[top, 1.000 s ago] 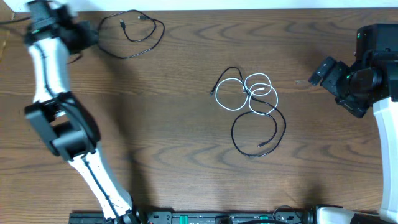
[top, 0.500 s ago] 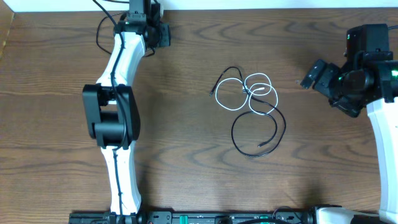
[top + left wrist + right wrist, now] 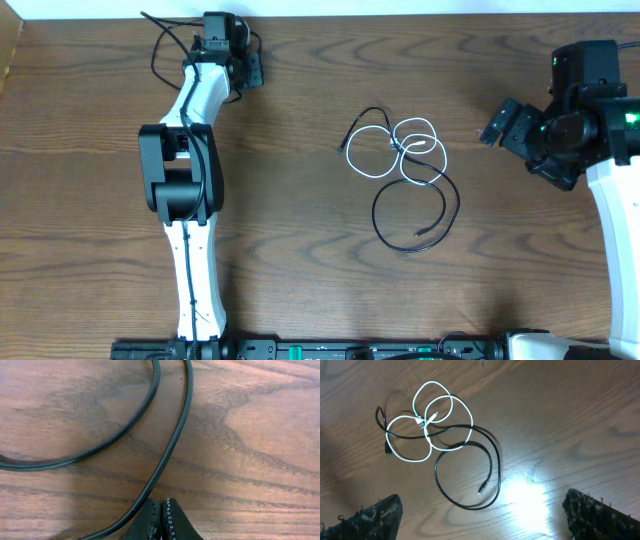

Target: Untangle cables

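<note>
Tangle: white cable (image 3: 414, 119) in several loops, crossed with one black cable (image 3: 375, 212); flat on the table (image 3: 300, 250), middle of overhead frame, slightly right of centre.

Tangle in right wrist view: upper left of frame; white cable (image 3: 431, 382) looped above, black cable (image 3: 436, 472) in one large loop below, with a plug end inside that loop.

Lone black cable (image 3: 154, 60): upper left of overhead frame, partly hidden under the left arm (image 3: 185, 190), well apart from the tangle.

Lone black cable in left wrist view: one strand (image 3: 174, 445) curving from top of frame down toward bottom centre, a second strand sweeping off to the left edge.

Left gripper (image 3: 228, 40): at top of overhead frame, left of centre, over the lone black cable. Fingertips pressed together, toothed seam at bottom centre of left wrist view (image 3: 161, 517). Cable strand passing just beside the left-hand fingertip's outer edge; touching or not, cannot tell.

Right gripper (image 3: 505, 122): right side of overhead frame, well apart from the tangle. Fingers (image 3: 372, 515) spread wide, one in each lower corner of right wrist view, bare wood between them.
</note>
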Controlling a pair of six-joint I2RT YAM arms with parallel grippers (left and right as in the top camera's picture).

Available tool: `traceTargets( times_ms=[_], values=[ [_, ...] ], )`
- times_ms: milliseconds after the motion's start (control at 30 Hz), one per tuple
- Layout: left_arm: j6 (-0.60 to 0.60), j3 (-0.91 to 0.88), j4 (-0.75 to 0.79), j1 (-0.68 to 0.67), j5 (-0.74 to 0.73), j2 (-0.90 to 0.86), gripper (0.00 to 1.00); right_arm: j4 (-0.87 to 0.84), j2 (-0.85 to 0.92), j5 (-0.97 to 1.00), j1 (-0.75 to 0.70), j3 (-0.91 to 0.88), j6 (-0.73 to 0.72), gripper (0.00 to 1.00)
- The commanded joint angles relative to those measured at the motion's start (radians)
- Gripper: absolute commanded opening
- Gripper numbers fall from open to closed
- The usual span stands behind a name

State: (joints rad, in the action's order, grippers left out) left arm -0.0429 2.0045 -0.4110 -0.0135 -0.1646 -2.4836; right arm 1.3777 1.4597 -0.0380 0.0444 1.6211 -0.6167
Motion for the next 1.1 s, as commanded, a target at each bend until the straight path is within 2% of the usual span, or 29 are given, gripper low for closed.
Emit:
traceTargets(
  times_ms=[0, 233, 400, 500, 600, 633, 700, 800, 900, 1000, 1067],
  values=[
    [0.025, -0.005, 0.009, 0.021, 0.092, -0.021, 0.07, 0.009, -0.001, 0.001, 0.005, -0.002, 0.013, 0.99],
    [0.058, -0.005, 0.018, 0.116, 0.309, -0.034, 0.07, 0.059, -0.001, 0.002, 0.005, -0.002, 0.013, 0.99],
    [0.058, -0.003, -0.006, 0.243, 0.451, -0.034, 0.08, 0.085, -0.001, 0.002, 0.005, -0.002, 0.014, 0.99],
    [0.074, 0.005, -0.026, 0.311, 0.462, -0.014, 0.08, 0.085, -0.001, 0.002, 0.005, -0.002, 0.022, 0.99],
    [0.073, 0.012, -0.027, 0.348, 0.445, 0.04, 0.16, 0.08, -0.001, 0.002, 0.005, -0.002, 0.028, 0.99],
    [0.072, 0.012, -0.021, 0.355, 0.42, 0.064, 0.17, 0.077, -0.001, 0.002, 0.005, -0.002, 0.028, 0.99],
    [0.072, 0.012, -0.017, 0.36, 0.332, 0.12, 0.27, 0.073, -0.001, 0.002, 0.005, -0.002, 0.031, 0.99],
    [0.039, 0.012, -0.025, 0.359, 0.12, 0.218, 0.4, 0.07, -0.001, 0.005, 0.005, -0.002, 0.031, 0.99],
    [-0.053, 0.012, -0.074, 0.347, -0.161, 0.322, 0.5, 0.047, -0.001, 0.036, 0.005, -0.002, 0.031, 0.99],
    [-0.165, 0.012, -0.193, 0.325, -0.509, 0.402, 0.75, 0.005, -0.001, 0.058, 0.001, -0.002, 0.031, 0.99],
    [-0.173, 0.012, -0.255, 0.307, -0.64, 0.417, 0.77, -0.012, -0.001, 0.058, -0.007, -0.002, 0.031, 0.99]
  ],
)
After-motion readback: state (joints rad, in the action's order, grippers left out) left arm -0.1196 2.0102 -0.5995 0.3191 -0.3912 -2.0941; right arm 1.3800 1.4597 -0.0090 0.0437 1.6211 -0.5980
